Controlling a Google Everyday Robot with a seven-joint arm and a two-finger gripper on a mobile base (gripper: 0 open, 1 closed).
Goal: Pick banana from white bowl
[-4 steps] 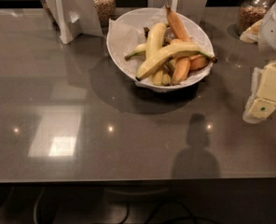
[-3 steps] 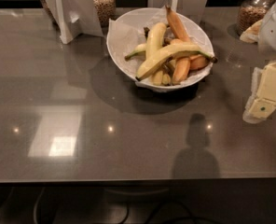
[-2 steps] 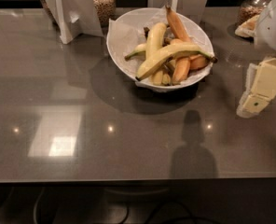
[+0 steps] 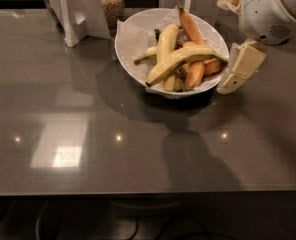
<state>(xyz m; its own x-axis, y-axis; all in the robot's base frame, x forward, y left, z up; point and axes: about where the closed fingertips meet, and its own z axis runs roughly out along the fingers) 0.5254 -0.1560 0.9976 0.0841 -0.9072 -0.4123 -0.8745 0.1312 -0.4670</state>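
Jaws cannot be judged from this view, whether wide or narrow; they hold nothing that shows. The gripper (image 4: 233,79) is a cream-coloured piece just beside the right rim of the white bowl (image 4: 130,59), outside it. It slants down and inward toward that rim from the rounded white arm housing (image 4: 270,6), which sits above and to the right of the bowl. Whether the gripper's lower tip touches the rim cannot be told.

The banana (image 4: 180,60) lies inside the bowl, on top of the other fruit. Its long axis runs diagonally across the bowl. The dark-tipped end is low near the front rim, left of the bowl's middle. The greenish end is higher, at the right rim and close to the gripper. Its gentle curve bows upward, toward the back of the bowl.

Under it a shorter yellow banana (image 4: 165,41) stands nearly straight, front to back. Orange-brown bananas (image 4: 190,26) lie in the right half of the bowl, one reaching past the back rim. Crumpled white paper (image 4: 133,36) lines the bowl's left wall.

The bowl rests on a glossy grey table (image 4: 138,154), which stretches bare in front of the bowl apart from shadows and light spots. Behind the bowl to its left stand a white card stand (image 4: 80,9) and a glass jar (image 4: 112,4) of brownish grains.
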